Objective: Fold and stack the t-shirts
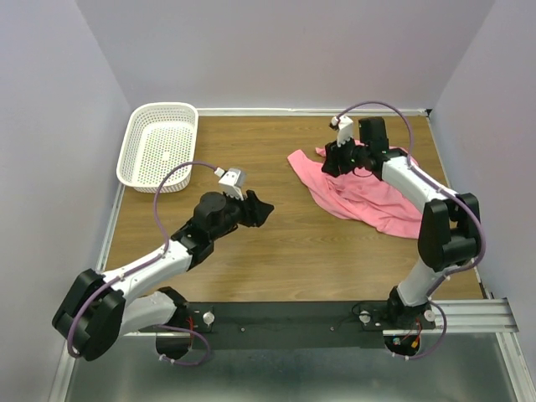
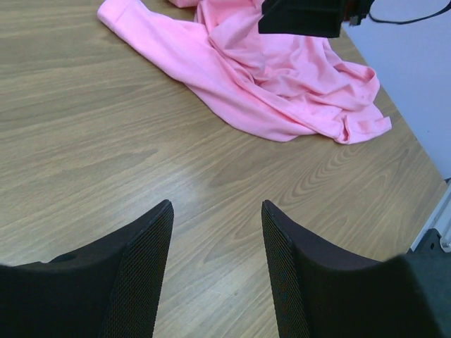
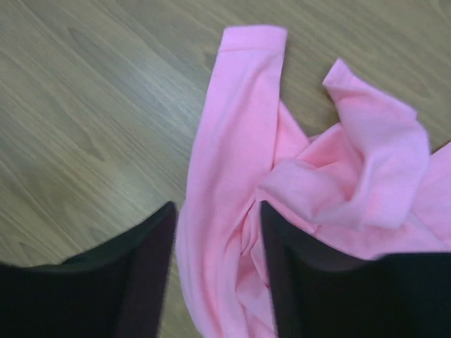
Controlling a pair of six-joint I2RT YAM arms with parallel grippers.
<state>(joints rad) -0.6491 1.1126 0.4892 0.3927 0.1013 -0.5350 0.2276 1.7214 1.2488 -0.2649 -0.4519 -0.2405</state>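
Observation:
A salmon-pink t-shirt [image 1: 368, 194] lies crumpled on the wooden table at the right. It also shows in the left wrist view [image 2: 268, 77] and in the right wrist view [image 3: 232, 176], with one sleeve stretched out toward the far side. My right gripper [image 1: 338, 159] [image 3: 217, 211] is open, its jaws well above the shirt near its left edge. My left gripper [image 1: 258, 209] [image 2: 217, 211] is open and empty over bare wood near the table's middle, well left of the shirt.
A white perforated plastic basket [image 1: 159, 144] stands at the back left of the table. Purple walls close in the table on the left, back and right. A metal rail [image 1: 469, 314] runs along the near edge.

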